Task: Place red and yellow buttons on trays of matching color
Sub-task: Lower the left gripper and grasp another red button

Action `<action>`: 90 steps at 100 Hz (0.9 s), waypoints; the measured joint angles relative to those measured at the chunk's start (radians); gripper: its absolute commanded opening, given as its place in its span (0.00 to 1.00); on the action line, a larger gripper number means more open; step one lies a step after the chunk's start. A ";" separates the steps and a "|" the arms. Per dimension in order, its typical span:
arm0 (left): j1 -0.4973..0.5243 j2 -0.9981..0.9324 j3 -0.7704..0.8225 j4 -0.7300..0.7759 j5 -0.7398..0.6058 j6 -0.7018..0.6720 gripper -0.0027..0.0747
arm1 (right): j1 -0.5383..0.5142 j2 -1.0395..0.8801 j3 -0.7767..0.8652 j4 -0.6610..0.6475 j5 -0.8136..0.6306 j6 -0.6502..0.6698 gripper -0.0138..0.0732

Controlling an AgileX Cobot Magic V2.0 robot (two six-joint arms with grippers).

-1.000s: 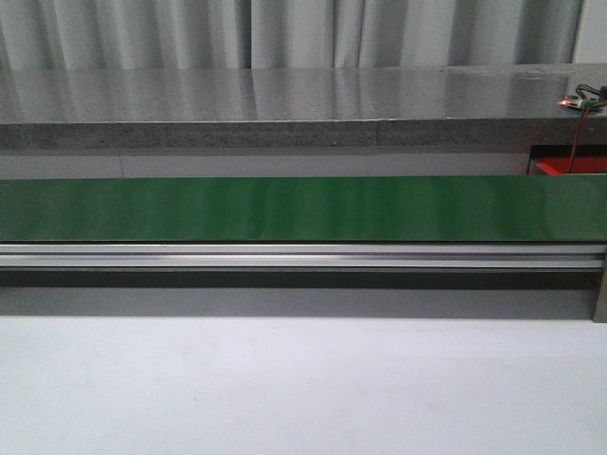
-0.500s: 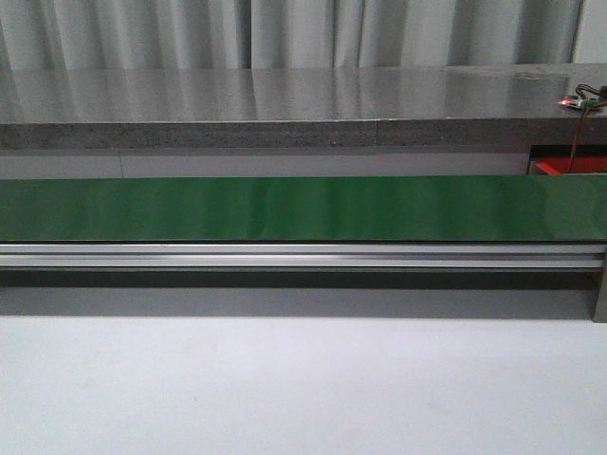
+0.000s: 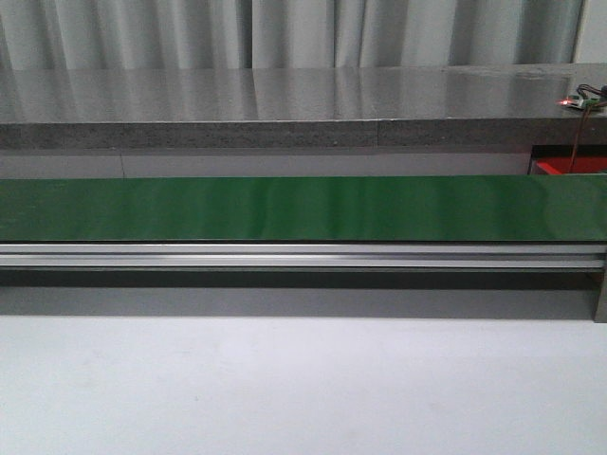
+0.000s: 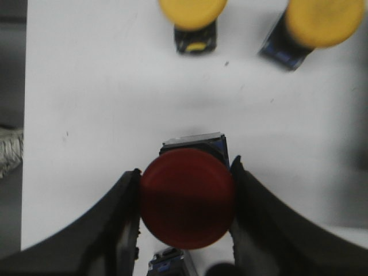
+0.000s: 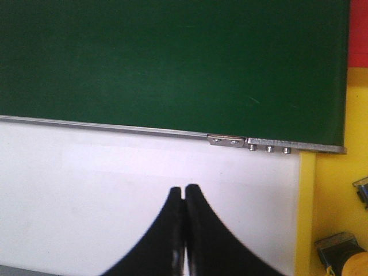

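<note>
While your left gripper (image 4: 185,213) has its two black fingers (image 4: 123,230) pressed against either side of the red button (image 4: 187,204), the hold is only on the rounded cap, not on the squarer body behind it. That is your main risk: a smooth dome pinched across its widest part can squirm out or tip as you lift, and the button would fall back onto the white table (image 4: 86,103). Watch too for the small blue-and-black part (image 4: 169,265) at 6 o'clock of the cap, just beside the fingers; I cannot tell what it is, but it could be nudged on the way up. Farther out, two yellow buttons (image 4: 192,11) sit at 12 and 1 o'clock of the red one, well apart from it, so they should stay undisturbed.

Your right gripper (image 5: 184,192) has its jaws shut together on nothing, hovering above the white surface near the green conveyor belt (image 5: 172,63). Beyond it at 3 o'clock lies the yellow tray (image 5: 333,195), holding at least one yellow button (image 5: 351,264) at 4 o'clock and part of another piece at the frame's edge. A red tray (image 5: 359,23) shows only as a sliver at 1 o'clock; its contents are hidden, so you cannot confirm a free spot before carrying the red one over.
</note>
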 measured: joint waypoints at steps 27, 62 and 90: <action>-0.157 -0.085 -0.084 -0.005 0.107 0.000 0.17 | 0.000 0.000 0.000 0.000 0.000 0.000 0.07; -0.278 -0.118 -0.086 0.003 0.212 -0.003 0.17 | 0.000 0.000 0.000 0.000 0.000 0.000 0.07; -0.359 -0.118 -0.024 0.024 0.208 -0.006 0.17 | 0.000 0.000 0.000 0.000 0.000 0.000 0.07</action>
